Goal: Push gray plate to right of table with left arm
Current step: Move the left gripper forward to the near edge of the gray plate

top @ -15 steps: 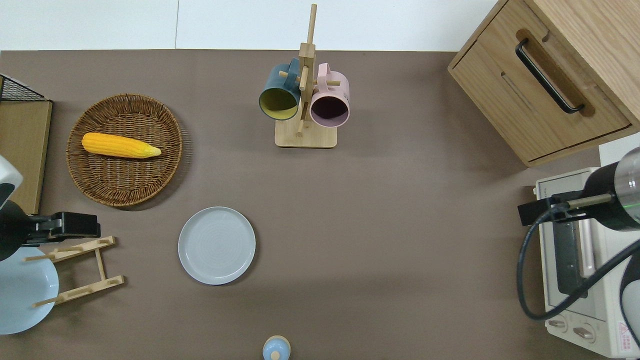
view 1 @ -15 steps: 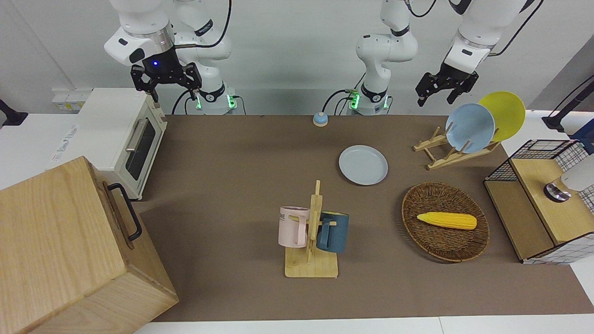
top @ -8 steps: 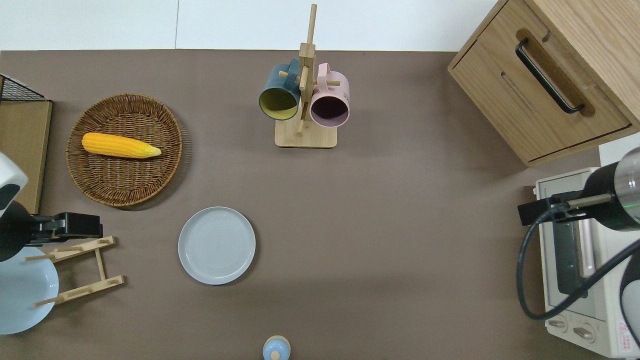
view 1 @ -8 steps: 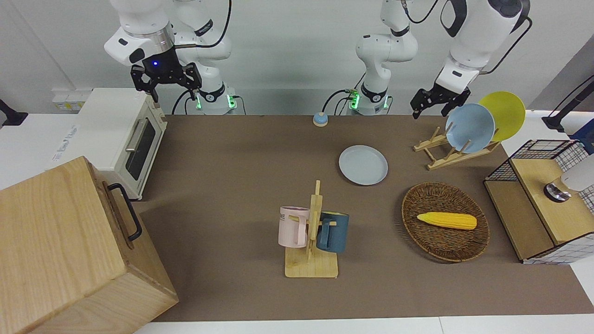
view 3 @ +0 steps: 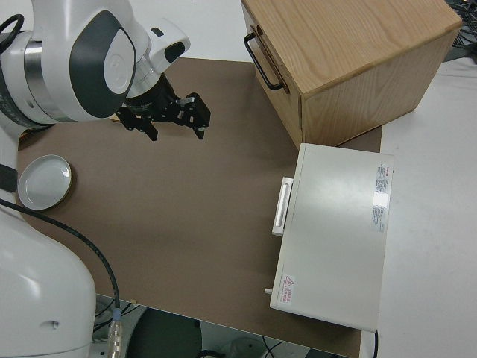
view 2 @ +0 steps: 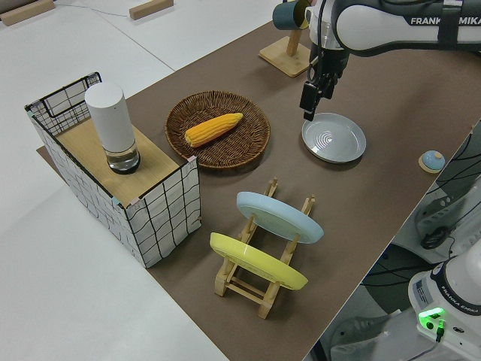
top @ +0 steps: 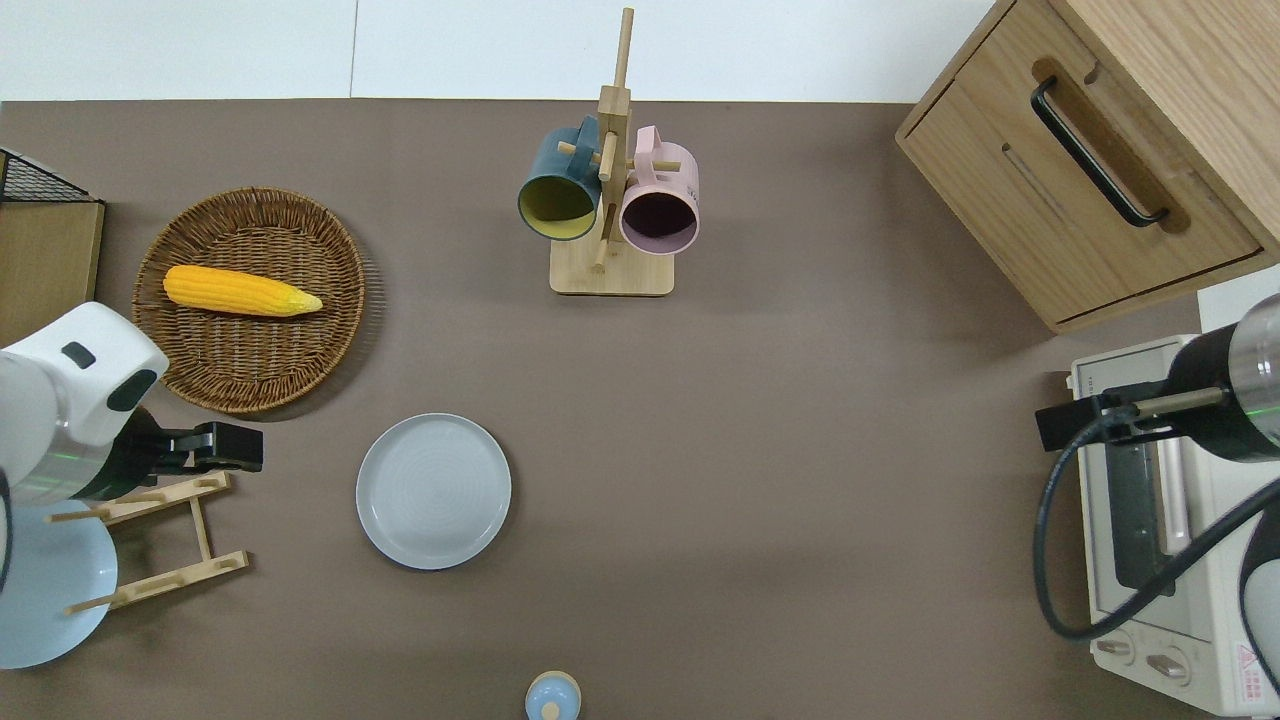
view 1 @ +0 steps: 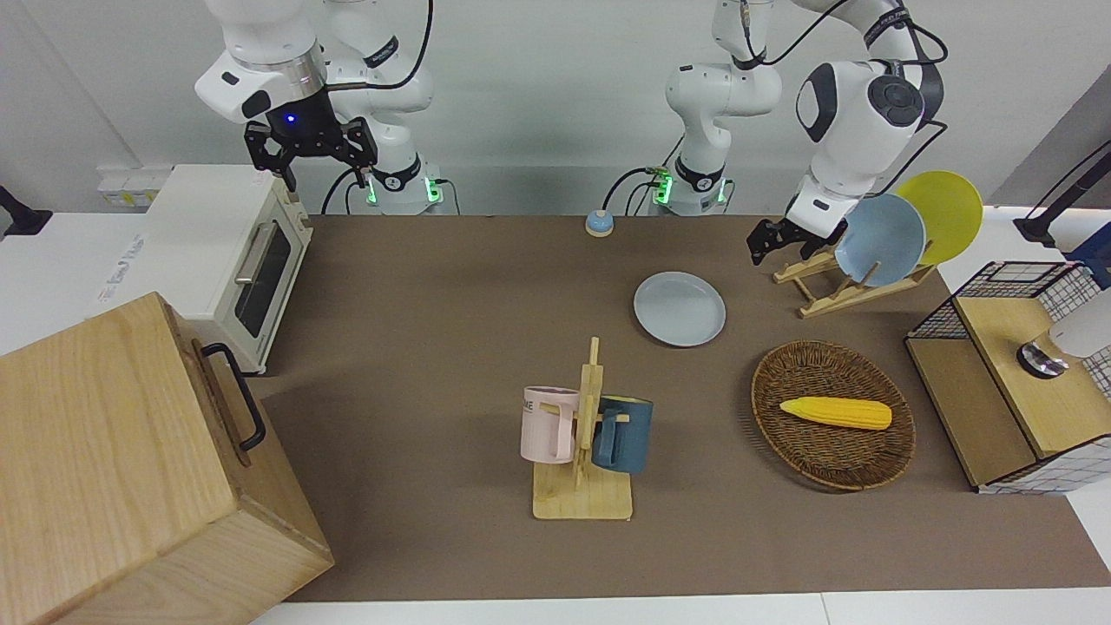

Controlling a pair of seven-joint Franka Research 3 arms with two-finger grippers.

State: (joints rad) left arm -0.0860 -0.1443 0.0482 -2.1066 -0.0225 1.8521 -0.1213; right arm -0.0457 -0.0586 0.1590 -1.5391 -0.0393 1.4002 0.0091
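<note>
Left gripper [top: 235, 460] nears gray plate [top: 433, 491] (apparently untouched).

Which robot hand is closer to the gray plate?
The left one. The left gripper hangs over the table between the wooden plate rack and the gray plate, not touching it. The right gripper is parked at the toaster oven's end of the table.

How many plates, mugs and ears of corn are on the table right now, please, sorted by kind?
Plates: 3, the gray plate flat on the table, the sky-blue plate and the yellow plate standing in the wooden rack.
Mugs: 2, the pink mug and the dark blue mug on the mug stand.
Corn: 1, the corn cob in the wicker basket.
Total: 6.
</note>
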